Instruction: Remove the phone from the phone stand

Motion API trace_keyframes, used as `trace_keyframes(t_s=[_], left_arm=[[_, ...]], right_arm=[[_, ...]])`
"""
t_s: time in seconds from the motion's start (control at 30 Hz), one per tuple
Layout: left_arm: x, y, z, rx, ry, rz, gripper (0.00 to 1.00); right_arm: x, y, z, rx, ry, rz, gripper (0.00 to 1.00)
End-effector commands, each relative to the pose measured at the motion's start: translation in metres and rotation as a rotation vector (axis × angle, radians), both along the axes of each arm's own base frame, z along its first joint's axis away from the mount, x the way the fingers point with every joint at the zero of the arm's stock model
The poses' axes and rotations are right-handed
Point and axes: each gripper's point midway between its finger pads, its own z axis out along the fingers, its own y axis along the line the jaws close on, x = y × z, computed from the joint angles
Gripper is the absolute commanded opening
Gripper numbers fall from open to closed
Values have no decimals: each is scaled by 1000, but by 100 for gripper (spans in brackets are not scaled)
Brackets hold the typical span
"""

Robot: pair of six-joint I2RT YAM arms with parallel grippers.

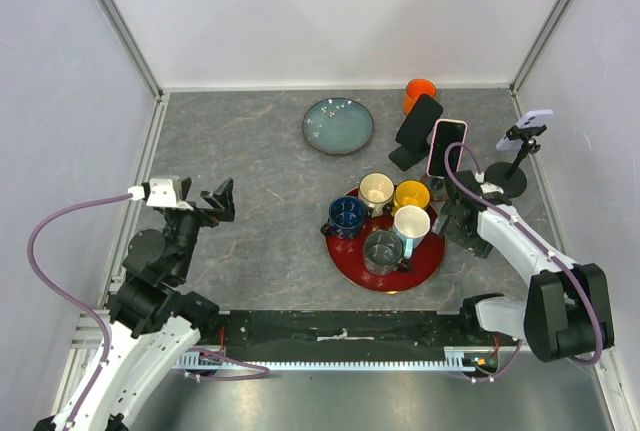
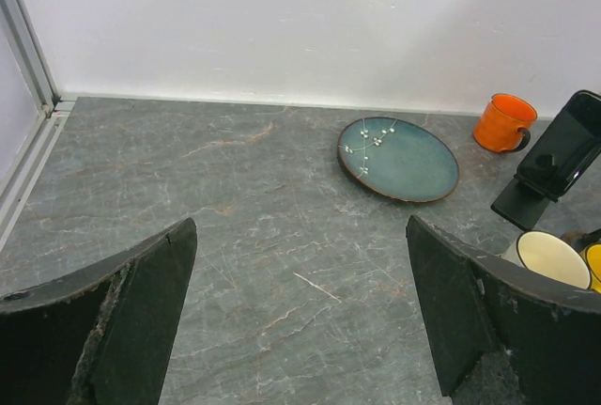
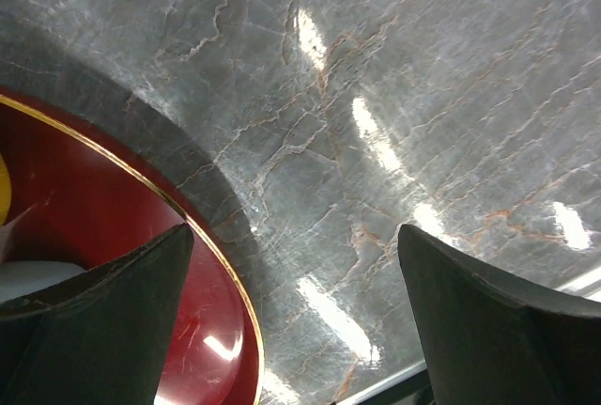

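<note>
Left tool (image 2: pixel 299 236) hangs wide open at about 9 o'clock on the bench (image 1: pixel 250 151), jaws spread with nothing between them and bare grey stone below. Right tool (image 3: pixel 296 236) is just as wide and empty too, poised over the 3 o'clock rim of the red tray (image 1: pixel 350 269). One finger is above the tray's edge, the other above bare bench.

Up at 1 o'clock are the phones, two of them! A black wedge stand leans tilted back, empty and untouched. Just beside it, on its 3 o'clock side, a pink phone (image 1: pixel 447 147) stands nearly upright. What props it is hidden behind the right arm's cable, so that cannot be told. Further out toward 2 o'clock, a lilac phone (image 1: pixel 538 116) sits clamped at the top of a pole stand (image 1: pixel 513 179) with a round base.

Neither tool touches any phone. The right tool is near the pink one, at its 6 o'clock, and the left is well apart from both.

Five mugs (image 1: pixel 377 191) crowd the tray. At 12 o'clock lies a blue-green plate (image 1: pixel 338 125), and an orange mug (image 1: pixel 419 93) sits at the back wall, just behind the black stand.
</note>
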Motion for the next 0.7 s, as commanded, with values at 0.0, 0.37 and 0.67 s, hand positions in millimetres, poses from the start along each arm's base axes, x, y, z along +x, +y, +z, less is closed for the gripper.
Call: trace_keyframes(t_s=[0.0,0.37,0.67], left_arm=[[-5,1,18,-46,-39,-10,99],[-7,2,20,-49,-48,-10,99],[-8,3,21,-55,-53,-11,99]], right_arm=[[-13,13,-21,80,58,-1,98],[0,79,-17,299,-25,157,98],[18,129,-7,392,-101,169,98]])
